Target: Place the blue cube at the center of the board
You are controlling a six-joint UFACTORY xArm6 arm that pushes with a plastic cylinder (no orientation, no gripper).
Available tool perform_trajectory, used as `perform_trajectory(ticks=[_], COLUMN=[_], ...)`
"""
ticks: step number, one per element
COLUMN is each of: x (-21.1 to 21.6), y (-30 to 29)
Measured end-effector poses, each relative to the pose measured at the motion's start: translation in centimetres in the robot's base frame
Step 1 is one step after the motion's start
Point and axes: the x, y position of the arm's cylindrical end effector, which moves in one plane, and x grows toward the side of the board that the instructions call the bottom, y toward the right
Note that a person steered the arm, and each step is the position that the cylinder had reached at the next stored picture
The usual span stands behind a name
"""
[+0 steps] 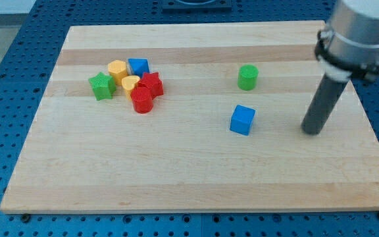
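The blue cube (pixel 242 120) lies on the wooden board (pixel 176 178), a little right of the board's middle. My tip (pixel 312 131) rests on the board to the right of the cube, with a clear gap between them. The dark rod rises from the tip toward the view's upper right into the grey arm.
A green cylinder (pixel 247 77) stands above the blue cube. At the upper left is a cluster: a green star block (pixel 101 85), an orange block (pixel 117 68), a second blue block (pixel 138 66), a yellow heart (pixel 130 83), a red star (pixel 152 83) and a red cylinder (pixel 141 101).
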Motion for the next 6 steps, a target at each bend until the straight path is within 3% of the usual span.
perform_trajectory(ticks=[1,4,6], x=[1.1,-6.0,-6.1], y=[-3.0,-10.9,-14.9])
